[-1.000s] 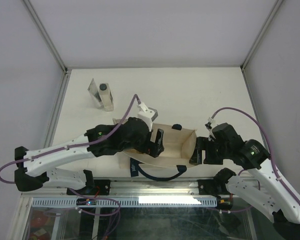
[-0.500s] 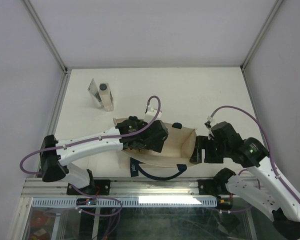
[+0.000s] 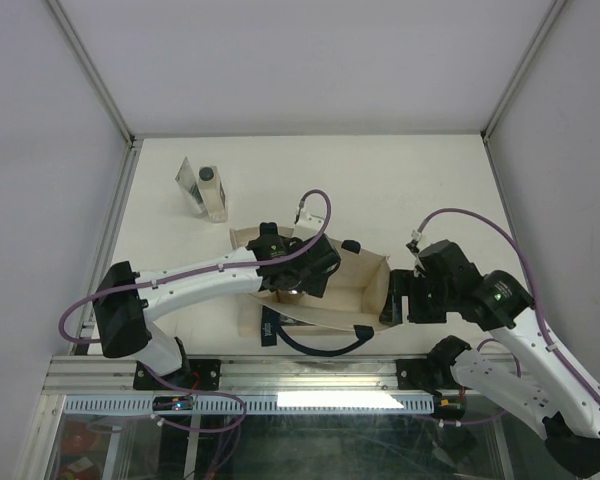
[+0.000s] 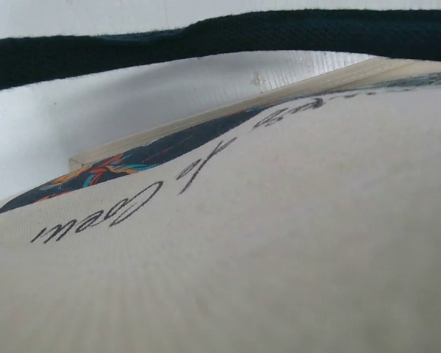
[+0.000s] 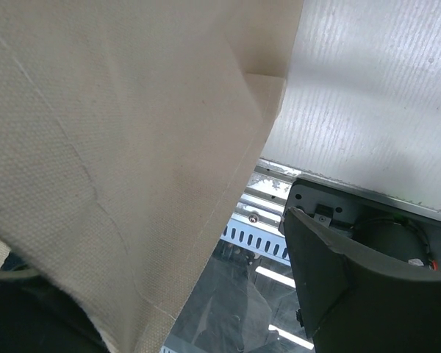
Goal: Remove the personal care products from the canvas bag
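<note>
The beige canvas bag (image 3: 355,290) lies near the table's front edge with its mouth up. Navy straps (image 3: 320,347) hang at front and back. My left gripper (image 3: 295,283) is down inside the bag, and its fingers are hidden. The left wrist view shows only printed canvas (image 4: 264,243) and a navy strap (image 4: 220,33). My right gripper (image 3: 408,298) stands at the bag's raised right end. One dark finger (image 5: 338,287) shows apart from the canvas (image 5: 117,162), which covers the other. A flat silvery tube (image 3: 185,178) and a clear dark-capped bottle (image 3: 212,195) stand at the back left.
The table's metal front rail (image 3: 310,375) runs just below the bag. Grey enclosure walls and frame posts (image 3: 115,200) close in the left, back and right. A purple cable (image 3: 315,215) loops above the left wrist.
My left arm has swung right and reached deeper into the bag. The bag's near side has shifted slightly. My right gripper has stayed at the bag's right end.
</note>
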Controlling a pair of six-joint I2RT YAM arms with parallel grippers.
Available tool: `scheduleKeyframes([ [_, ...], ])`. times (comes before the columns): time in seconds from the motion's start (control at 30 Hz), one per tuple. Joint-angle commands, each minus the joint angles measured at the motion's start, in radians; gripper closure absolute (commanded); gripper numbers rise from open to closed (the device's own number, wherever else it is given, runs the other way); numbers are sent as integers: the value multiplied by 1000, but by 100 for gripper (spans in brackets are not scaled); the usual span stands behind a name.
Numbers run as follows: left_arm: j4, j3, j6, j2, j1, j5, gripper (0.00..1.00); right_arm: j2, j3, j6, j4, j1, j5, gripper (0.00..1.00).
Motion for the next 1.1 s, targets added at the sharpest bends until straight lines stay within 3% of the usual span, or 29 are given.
scheduleKeyframes([
  [0.0, 29, -40, 11, 24, 1, 33, 10, 5, 36, -37, -40, 3, 26, 25],
  [0.4, 42, -102, 24, 90, 1, 61, 1, 15, 40, -36, -32, 3, 33, 26],
  [0.6, 65, -107, 48, 88, -6, 89, 14, 21, 43, -33, -28, 3, 42, 26],
  [0.8, 88, -25, 108, 112, -27, 76, 34, 40, 55, -39, -22, 3, 51, 25],
  [0.9, 84, 15, 123, 123, -41, 64, 39, 47, 57, -43, -18, 3, 56, 25],
  [1.0, 85, 30, 120, 122, -43, 56, 39, 53, 61, -49, -17, 3, 58, 25],
  [1.07, 84, 28, 119, 132, -43, 56, 29, 56, 65, -53, -17, 2, 59, 25],
])
